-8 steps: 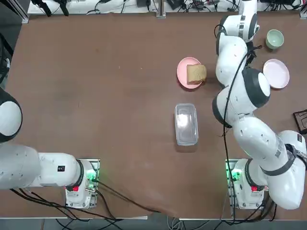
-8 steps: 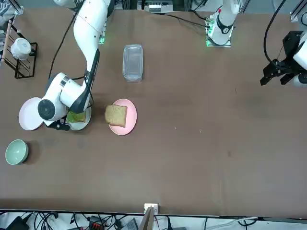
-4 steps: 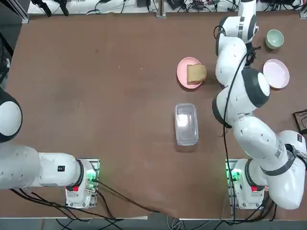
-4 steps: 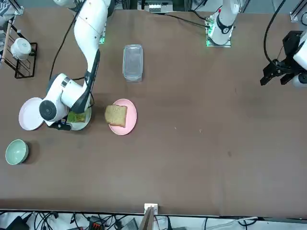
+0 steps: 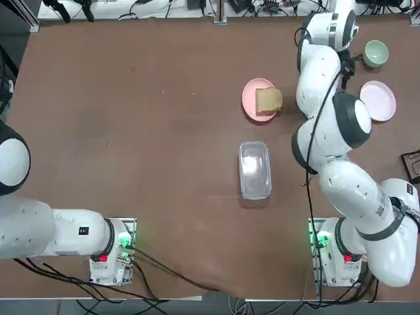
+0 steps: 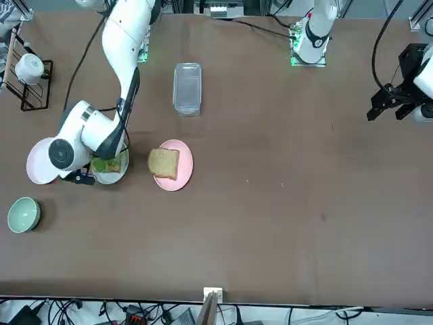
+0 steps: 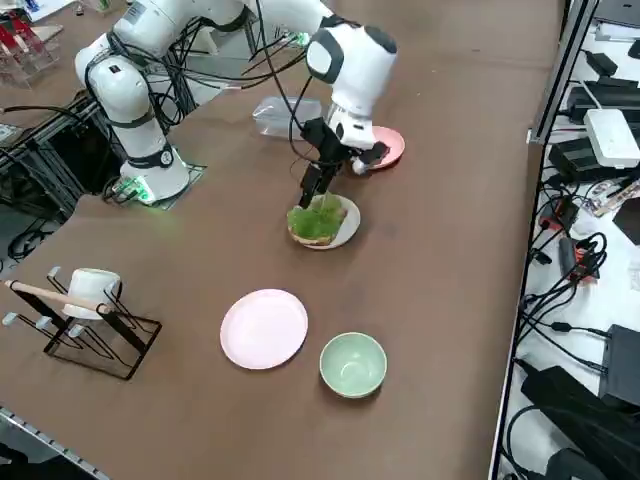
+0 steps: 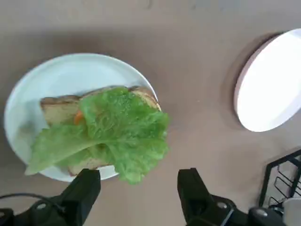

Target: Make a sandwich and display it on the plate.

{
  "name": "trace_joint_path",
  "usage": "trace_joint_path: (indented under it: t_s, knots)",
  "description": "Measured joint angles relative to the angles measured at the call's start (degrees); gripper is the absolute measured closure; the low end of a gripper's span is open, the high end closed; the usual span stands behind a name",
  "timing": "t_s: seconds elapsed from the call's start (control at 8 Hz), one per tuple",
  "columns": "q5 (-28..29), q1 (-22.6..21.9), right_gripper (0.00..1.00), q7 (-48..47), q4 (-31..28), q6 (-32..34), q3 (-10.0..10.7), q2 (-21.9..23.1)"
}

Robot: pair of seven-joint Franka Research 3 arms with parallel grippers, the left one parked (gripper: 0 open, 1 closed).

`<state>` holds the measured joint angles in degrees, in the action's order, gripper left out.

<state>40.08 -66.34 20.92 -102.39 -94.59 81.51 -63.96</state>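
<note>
The right gripper [image 8: 137, 190] had lifted a little since a moment before and hung just above the white plate [image 8: 28, 92], its fingers spread apart and holding nothing. On that plate lay a bread slice [image 8: 59, 106] with an orange piece [image 8: 78, 117] and a lettuce leaf [image 8: 113, 136] draped over it. The lettuce looked freshly let go, so the second bread slice [image 6: 163, 163], untouched on the pink plate [image 6: 184, 177] beside it, was probably next.
</note>
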Motion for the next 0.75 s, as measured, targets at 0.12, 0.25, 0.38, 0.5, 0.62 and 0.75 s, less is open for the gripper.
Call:
trace_joint_path:
  t_s: [0.12,0.25,0.38,0.5,0.62,0.75]
  knots:
    - [0.00,-0.06,0.00,0.17,2.79,2.30,1.92,0.16]
    - [0.03,-0.18,0.00,0.17,5.59,4.06,3.18,0.48]
    - [0.37,-0.42,0.00,0.17,8.17,5.27,3.82,0.82]
    - [2.18,-0.62,0.00,-0.20,10.31,6.47,4.18,0.89]
    - [5.97,-0.65,0.00,-0.63,11.76,7.74,4.47,0.87]
    - [10.95,-0.61,0.00,-0.77,12.20,8.91,4.70,0.86]
